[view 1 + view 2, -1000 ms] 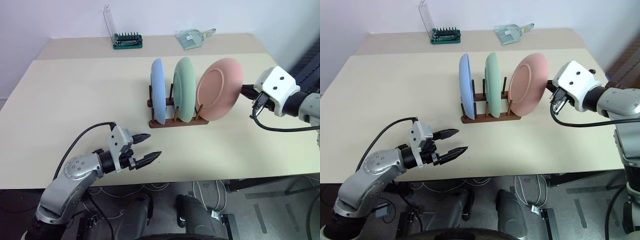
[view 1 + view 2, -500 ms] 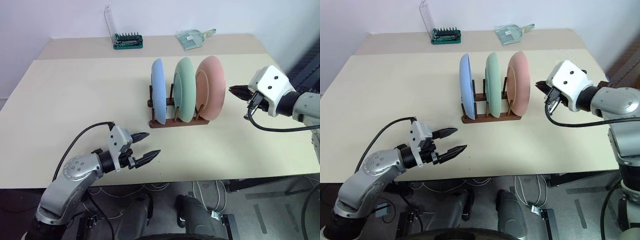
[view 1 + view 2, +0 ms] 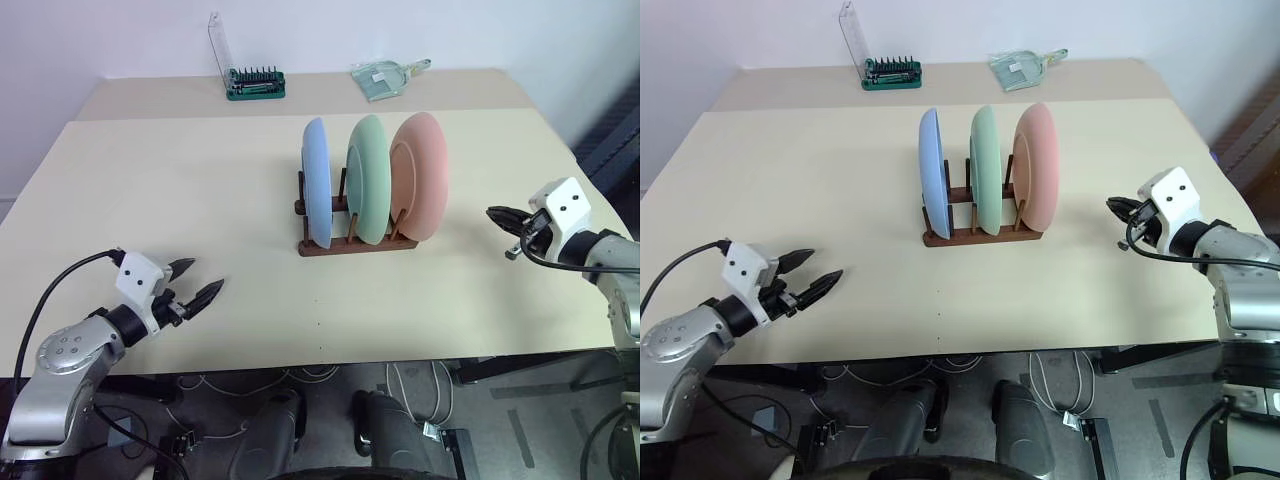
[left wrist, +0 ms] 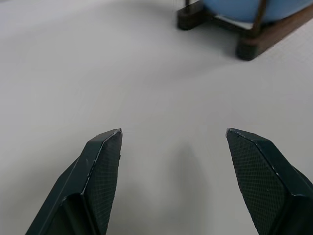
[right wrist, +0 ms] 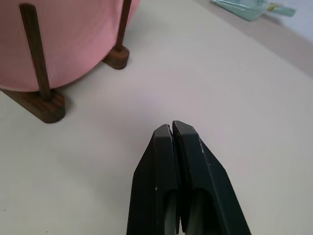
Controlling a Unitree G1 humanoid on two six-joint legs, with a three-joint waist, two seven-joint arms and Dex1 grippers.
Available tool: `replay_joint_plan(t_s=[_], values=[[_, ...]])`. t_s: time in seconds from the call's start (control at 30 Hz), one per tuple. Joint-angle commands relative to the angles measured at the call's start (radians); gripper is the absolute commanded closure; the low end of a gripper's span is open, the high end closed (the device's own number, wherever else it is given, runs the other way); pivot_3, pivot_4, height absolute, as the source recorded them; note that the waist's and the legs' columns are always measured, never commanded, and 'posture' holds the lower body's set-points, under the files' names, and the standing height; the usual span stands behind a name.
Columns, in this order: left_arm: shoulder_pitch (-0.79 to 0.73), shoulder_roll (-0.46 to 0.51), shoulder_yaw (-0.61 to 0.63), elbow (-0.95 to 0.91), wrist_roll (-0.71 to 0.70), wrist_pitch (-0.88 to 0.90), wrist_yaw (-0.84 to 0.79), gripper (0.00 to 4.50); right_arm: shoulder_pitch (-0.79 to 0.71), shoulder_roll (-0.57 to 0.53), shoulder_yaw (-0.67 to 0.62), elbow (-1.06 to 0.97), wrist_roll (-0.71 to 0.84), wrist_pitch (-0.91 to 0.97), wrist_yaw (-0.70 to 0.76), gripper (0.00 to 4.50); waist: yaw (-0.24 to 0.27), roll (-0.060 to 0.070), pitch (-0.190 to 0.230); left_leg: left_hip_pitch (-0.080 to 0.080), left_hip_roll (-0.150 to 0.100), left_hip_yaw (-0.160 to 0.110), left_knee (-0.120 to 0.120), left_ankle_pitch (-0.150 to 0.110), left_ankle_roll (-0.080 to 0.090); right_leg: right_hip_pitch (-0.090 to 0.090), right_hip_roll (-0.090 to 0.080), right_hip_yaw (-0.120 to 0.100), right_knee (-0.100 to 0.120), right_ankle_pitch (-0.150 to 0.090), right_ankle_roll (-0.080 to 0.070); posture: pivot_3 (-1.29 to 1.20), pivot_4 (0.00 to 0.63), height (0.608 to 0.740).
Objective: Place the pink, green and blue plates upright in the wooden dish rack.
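Nearest, at the left near edge of the bench (image 3: pixel 150 200), the left claw (image 3: pixel 197 281) stands with its fingers spread wide and holds nothing. At the right, well apart from the rack, the right claw (image 3: pixel 500 215) has its fingers pressed together, also empty.

At mid-bench stands the wooden dish rack (image 3: pixel 355 243), its long side across the scene. All three plates sit upright between its pegs: the blue plate (image 3: pixel 316 182) leftmost, the green plate (image 3: pixel 367 178) in the middle, the pink plate (image 3: pixel 419 176) rightmost, each resting on the base rails and leaning on pegs. On this showing the task appears complete.

Handling assessment: the plates look stiff, light and matte, so probably not very slippery; material cannot be confirmed, so treat them as breakable. Any correction should be taken at the upper rim, pinched across its thickness, clear of the pegs. The rack appears light and may slide if a plate is pushed sideways.

Farthest lie a green-based tool case (image 3: pixel 255 83) and a clear scoop (image 3: pixel 383 76).
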Motion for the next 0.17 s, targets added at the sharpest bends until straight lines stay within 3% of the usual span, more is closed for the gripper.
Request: replay_joint_plan(t_s=[0.03,0.17], values=[[0.004,-0.001,0.039,0.018,0.006,-0.035,0.000,0.99,0.017,0.046,-0.035,0.036,0.043,-0.033,0.007,4.49,0.000,0.000,0.000,0.000,0.000,0.000,0.000,0.000,0.000,0.000,0.000,0.000,0.000,0.000,0.000,0.00,0.150,0.740],[0.027,-0.021,0.032,0.007,0.008,-0.042,0.017,0.99,0.033,0.087,-0.024,0.058,0.038,-0.035,-0.006,4.49,-0.001,0.000,0.000,0.001,0.000,0.000,0.000,0.000,0.000,0.001,0.000,0.000,0.001,0.000,0.000,0.00,0.150,0.740]])
